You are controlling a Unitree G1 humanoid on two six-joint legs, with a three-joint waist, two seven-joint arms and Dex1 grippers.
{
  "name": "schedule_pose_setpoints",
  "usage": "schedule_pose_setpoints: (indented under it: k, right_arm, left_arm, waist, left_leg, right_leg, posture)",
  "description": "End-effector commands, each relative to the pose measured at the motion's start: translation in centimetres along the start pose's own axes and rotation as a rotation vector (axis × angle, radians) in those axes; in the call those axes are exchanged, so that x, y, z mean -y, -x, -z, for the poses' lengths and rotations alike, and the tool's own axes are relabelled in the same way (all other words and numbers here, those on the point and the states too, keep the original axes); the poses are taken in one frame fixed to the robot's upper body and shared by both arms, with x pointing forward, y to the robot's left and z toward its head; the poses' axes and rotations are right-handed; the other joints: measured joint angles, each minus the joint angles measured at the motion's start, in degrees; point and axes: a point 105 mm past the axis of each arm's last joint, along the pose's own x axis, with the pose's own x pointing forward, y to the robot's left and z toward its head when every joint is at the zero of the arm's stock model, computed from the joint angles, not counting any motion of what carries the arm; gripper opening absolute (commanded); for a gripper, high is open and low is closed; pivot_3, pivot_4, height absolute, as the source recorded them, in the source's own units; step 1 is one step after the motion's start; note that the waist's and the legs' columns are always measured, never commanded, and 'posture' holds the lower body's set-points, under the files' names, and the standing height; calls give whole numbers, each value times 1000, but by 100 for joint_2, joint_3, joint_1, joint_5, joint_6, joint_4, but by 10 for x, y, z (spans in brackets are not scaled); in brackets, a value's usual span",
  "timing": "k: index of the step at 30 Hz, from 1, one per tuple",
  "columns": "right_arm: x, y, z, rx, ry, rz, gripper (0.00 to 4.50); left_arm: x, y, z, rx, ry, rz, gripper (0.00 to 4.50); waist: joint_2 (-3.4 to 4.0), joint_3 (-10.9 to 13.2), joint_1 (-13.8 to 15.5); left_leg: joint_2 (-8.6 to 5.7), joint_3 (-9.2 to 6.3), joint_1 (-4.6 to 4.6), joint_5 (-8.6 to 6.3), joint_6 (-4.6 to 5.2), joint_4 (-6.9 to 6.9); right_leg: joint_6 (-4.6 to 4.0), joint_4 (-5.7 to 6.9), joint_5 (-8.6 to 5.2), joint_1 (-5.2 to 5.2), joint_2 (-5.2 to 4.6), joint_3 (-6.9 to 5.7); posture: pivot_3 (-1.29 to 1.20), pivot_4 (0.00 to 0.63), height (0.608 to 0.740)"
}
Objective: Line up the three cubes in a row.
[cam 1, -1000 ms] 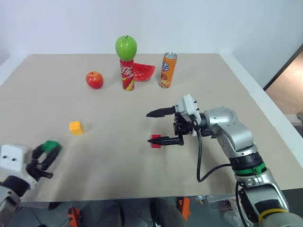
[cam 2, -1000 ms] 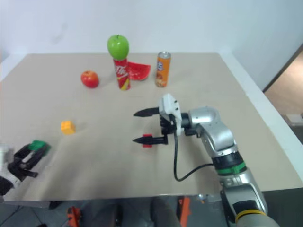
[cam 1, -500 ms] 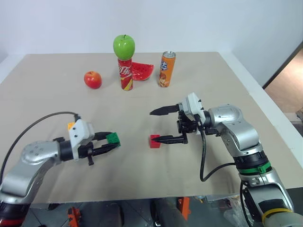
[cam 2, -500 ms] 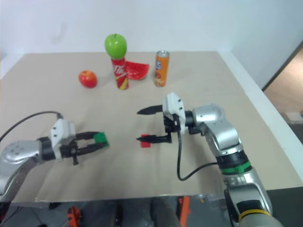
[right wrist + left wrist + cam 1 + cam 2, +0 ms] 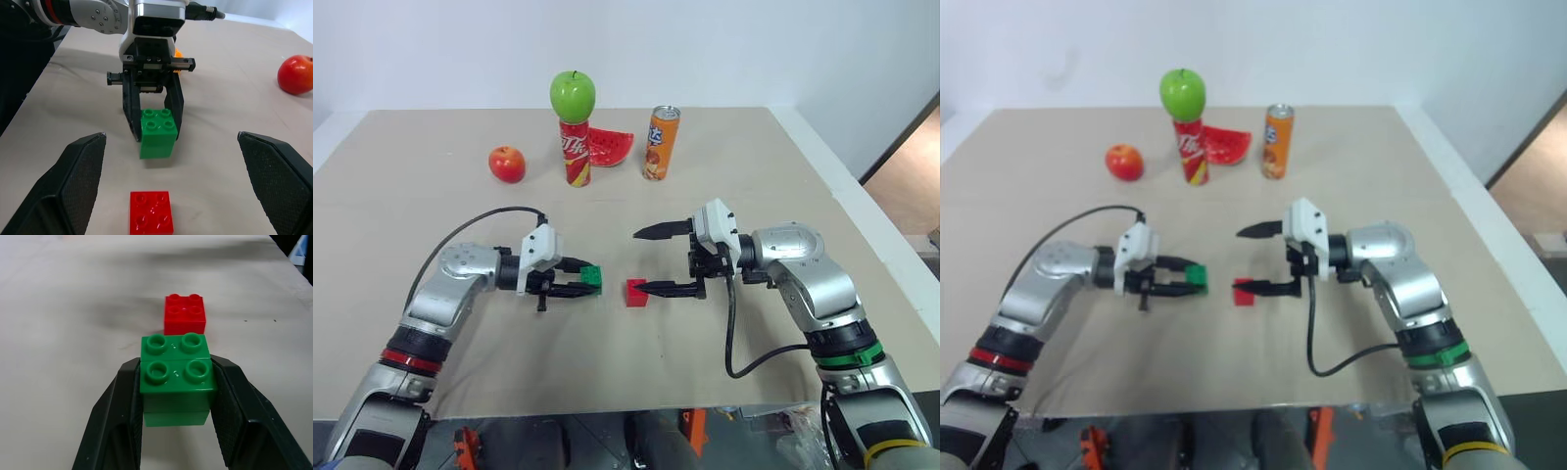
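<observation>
On the beige desk (image 5: 431, 372), mid-way between its side edges, the left hand (image 5: 589, 281) is pinching the green cube (image 5: 593, 278) beside the red cube (image 5: 635, 293) to extend a row, while the right hand (image 5: 644, 260) is hanging spread wide over the red one.

It looks like a robot test lab: a bare beige table (image 5: 803, 166) against a plain white wall (image 5: 754, 49), set with props, namely soda cans (image 5: 660, 143), fake fruit (image 5: 508, 164) and toy bricks (image 5: 636, 293)
</observation>
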Motion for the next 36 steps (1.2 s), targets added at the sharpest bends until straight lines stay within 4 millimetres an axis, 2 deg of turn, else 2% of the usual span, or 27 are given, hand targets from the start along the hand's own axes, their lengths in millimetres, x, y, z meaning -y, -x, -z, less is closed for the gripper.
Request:
schedule_pose_setpoints:
  k: [1,17,34,36]
  right_arm:
    - [1,5,-12,16,58,25,4500]
    - [-2,9,-9,22,27,50,4500]
    - [-2,12,-5,2,24,61,4500]
    - [-1,13,-4,1,22,64,4500]
  left_arm:
    - [0,-5,-5,-2,-40,25,1312]
    - [5,-11,6,-31,-58,66,1312]
    - [3,-6,22,-124,-67,76,1312]
    - [0,-1,23,-127,-55,49,2387]
  waist:
    - [0,0,3]
    - [0,0,5]
    - [0,0,2]
    - [0,0,-1]
  left_leg:
    - [0,-3,-1,0,0,0]
    - [-1,-6,-1,1,1,4]
    - [-1,-9,2,2,2,6]
    - [0,-9,3,2,3,6]
  right_leg:
    - [0,1,0,0,0,-2]
    - [1,2,1,3,-1,-4]
    - [-1,4,3,5,0,-6]
    - [-2,5,4,5,2,-6]
  posture:
    - [0,150,740]
    - [0,150,740]
    - [0,150,740]
    - [0,150,740]
